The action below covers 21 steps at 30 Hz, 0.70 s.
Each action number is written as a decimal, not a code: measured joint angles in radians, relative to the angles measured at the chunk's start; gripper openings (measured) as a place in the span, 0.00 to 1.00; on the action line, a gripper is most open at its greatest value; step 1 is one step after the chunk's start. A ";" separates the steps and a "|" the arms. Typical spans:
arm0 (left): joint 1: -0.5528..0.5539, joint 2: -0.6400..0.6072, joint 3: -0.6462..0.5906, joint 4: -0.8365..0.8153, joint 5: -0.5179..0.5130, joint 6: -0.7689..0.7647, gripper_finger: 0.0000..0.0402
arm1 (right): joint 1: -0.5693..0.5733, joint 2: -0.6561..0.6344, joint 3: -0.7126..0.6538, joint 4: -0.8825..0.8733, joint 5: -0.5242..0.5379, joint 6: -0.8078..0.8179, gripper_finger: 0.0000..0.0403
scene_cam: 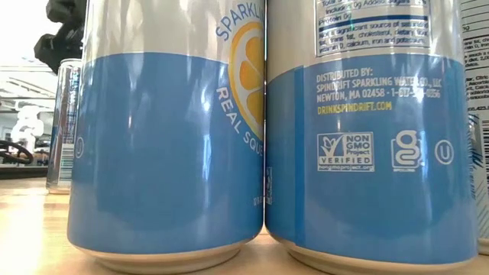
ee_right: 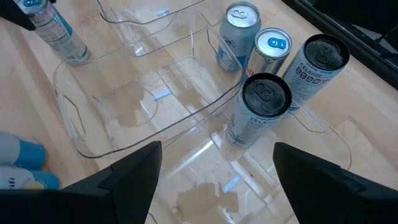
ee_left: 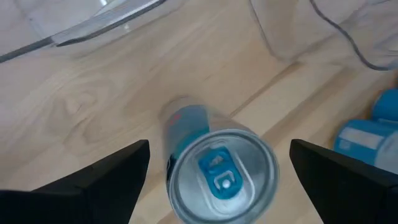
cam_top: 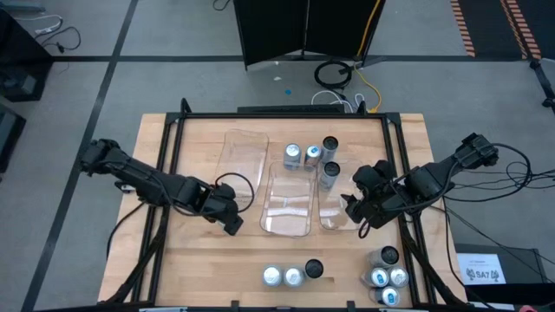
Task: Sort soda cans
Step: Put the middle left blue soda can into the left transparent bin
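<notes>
- On the wooden bench (cam_top: 199,260), three clear trays (cam_top: 288,204) are laid side by side in the middle, and the soda cans are found in several groups.
- Two cans with bright or blue tops and two dark-topped cans (ee_right: 264,106) are seen at the far ends of the middle and right trays; at least one dark-topped can stands inside the right tray.
- Three cans (cam_top: 292,275) are placed at the near edge of the bench, and four more (cam_top: 386,276) at the near right corner.
- One blue-tabbed can (ee_left: 217,171) is seen in the left wrist view, standing on the bare wood between the two dark fingers.
- The left pincer (cam_top: 232,224) is held wide open just over this can, with nothing gripped yet; the left arm is stretched low from the left side towards the trays.
- The step in hand is judged to be the approach to this single can; next, the pincer must be lowered around the can and closed, with the can kept centred so that it is not tipped.
- The right pincer (cam_top: 357,217) is held fairly wide and empty above the near end of the right tray, with the right arm bent in from the right edge.
</notes>
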 joint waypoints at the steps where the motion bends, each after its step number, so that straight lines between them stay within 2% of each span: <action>1: 0.001 0.008 0.000 0.002 0.006 0.001 0.98 | 0.000 0.000 0.000 0.000 0.000 0.000 0.75; 8: -0.005 0.071 0.000 -0.052 0.055 0.008 0.98 | 0.000 0.000 0.000 0.007 0.000 0.000 0.75; 11: -0.006 0.085 0.000 -0.060 0.056 0.008 0.95 | 0.000 0.000 0.000 0.007 0.002 0.000 0.75; 15: -0.005 0.086 0.000 -0.057 0.056 0.008 0.84 | 0.000 0.000 0.000 0.006 0.002 0.000 0.75; 21: -0.004 0.085 0.001 -0.059 0.056 0.008 0.62 | 0.000 0.000 0.000 0.006 0.002 -0.016 0.75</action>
